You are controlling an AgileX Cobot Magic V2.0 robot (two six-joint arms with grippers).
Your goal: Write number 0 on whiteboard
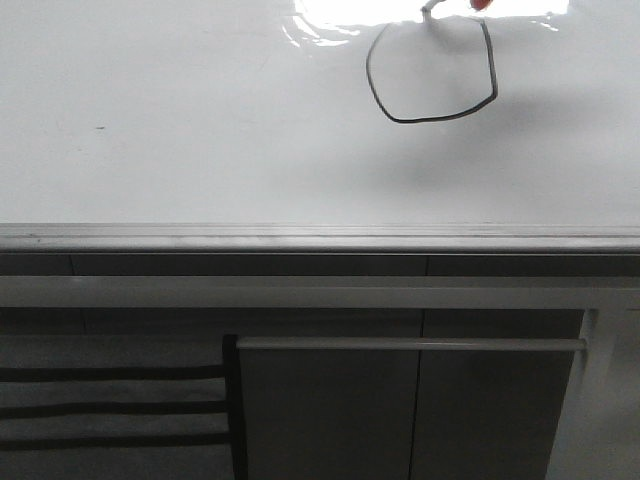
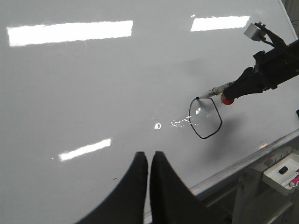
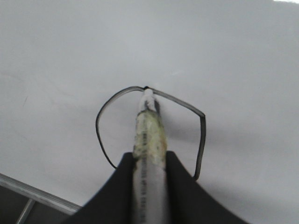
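Observation:
The whiteboard (image 1: 200,120) fills the upper half of the front view, glossy white. The number 0 (image 1: 430,119) is a thin black lopsided loop at its far right; its top is lost in glare. It also shows in the left wrist view (image 2: 204,138) and the right wrist view (image 3: 96,127). My right gripper (image 3: 149,156) is shut on a white marker (image 3: 149,135), whose tip touches the board at the loop's top. The right gripper (image 2: 247,83) and the marker (image 2: 217,88) also show in the left wrist view. My left gripper (image 2: 149,156) is shut and empty, hovering over bare board well to the left of the loop.
A grey metal edge rail (image 1: 320,238) runs along the board's near side, with grey cabinet fronts (image 1: 330,410) below. A tiny dark speck (image 1: 99,127) marks the board at the left. A small white tray (image 2: 282,172) with pens hangs past the rail.

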